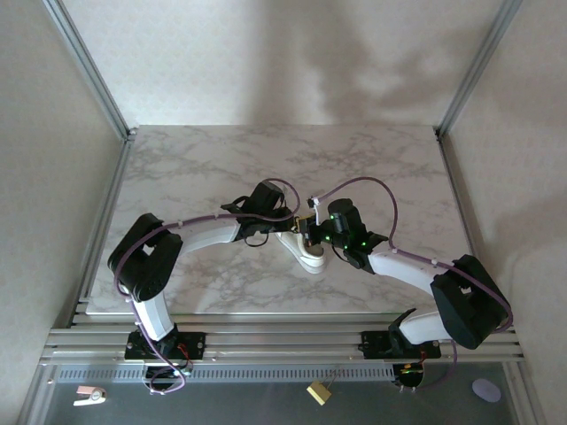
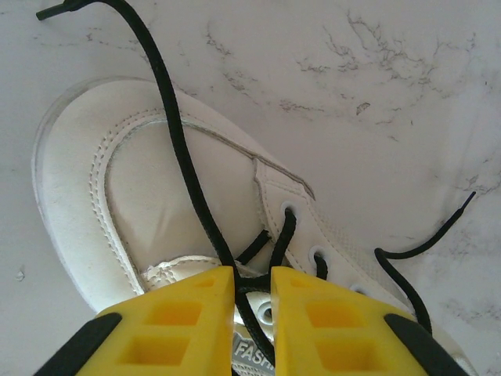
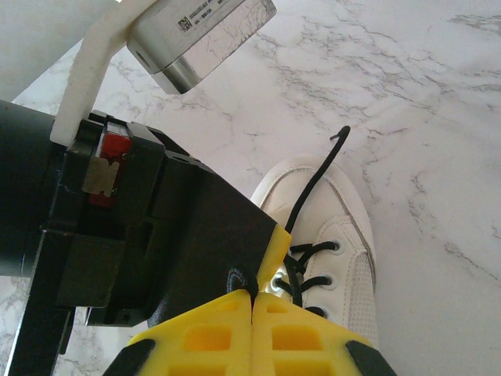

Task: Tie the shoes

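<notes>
Plainly, left hand (image 2: 252, 313) is part open over a black lace (image 2: 176, 149) of the white sneaker (image 2: 156, 196); right hand (image 3: 252, 329) clenched

We see one small white low-top leather sneaker (image 2: 180, 196) with a white rubber sole, resting upright on its sole near the middle of the marbled surface (image 1: 306, 252). Its rounded toe cap carries double rows of stitching, and metal-rimmed eyelets line the tongue opening. The long thin black laces (image 2: 176, 149) are untied. One strand runs taut across the toe cap, its tipped end lying past the toe (image 3: 313, 184). Another strand curls loose on the surface beside the shoe (image 2: 427, 243).
</notes>
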Available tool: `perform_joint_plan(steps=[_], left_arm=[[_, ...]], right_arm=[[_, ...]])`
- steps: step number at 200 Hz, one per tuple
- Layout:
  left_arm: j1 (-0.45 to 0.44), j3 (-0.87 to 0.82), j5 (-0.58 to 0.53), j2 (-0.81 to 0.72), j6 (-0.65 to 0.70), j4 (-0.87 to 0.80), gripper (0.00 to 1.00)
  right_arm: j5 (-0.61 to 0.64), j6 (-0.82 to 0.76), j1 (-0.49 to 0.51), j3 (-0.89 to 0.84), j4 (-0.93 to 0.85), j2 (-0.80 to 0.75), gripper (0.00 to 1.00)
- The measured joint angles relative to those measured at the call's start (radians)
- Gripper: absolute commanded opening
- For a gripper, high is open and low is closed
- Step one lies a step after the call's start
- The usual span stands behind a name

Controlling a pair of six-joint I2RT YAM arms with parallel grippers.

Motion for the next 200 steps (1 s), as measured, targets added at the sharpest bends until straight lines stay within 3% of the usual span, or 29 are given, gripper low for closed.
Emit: perform_joint_plan(steps=[84, 200], left_arm=[[-0.006, -0.016, -0.026, -0.066, -0.019, 0.003, 0.2], [-0.017, -0.034, -0.025, -0.042, -0.026, 0.0, 0.19]], right_arm=[[0.0, 0.0, 0.0, 0.0, 0.0, 0.001, 0.0], [0.0, 0.0, 0.0, 0.0, 0.0, 0.001, 0.0]])
